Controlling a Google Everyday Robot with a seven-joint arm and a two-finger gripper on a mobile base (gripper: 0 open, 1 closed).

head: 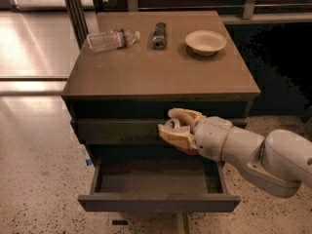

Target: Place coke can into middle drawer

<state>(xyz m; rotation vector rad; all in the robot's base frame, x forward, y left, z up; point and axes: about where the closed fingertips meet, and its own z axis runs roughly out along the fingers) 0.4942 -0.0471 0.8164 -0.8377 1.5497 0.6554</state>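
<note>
My gripper [176, 128] is shut on the coke can [171, 124]. Only the can's silver end and a little red show between the pale fingers [174, 137]. The gripper holds the can in front of the scuffed drawer front [117, 130], above the open middle drawer [158, 202]. The drawer is pulled out and shows a bare grey-brown floor [151, 182]. The can is still above the drawer, not inside it.
On the cabinet top [146, 72] lie a clear plastic bottle [109, 39], a slim dark can [159, 35] and a pale bowl [205, 42]. My arm [263, 155] comes in from the right. Speckled floor surrounds the cabinet.
</note>
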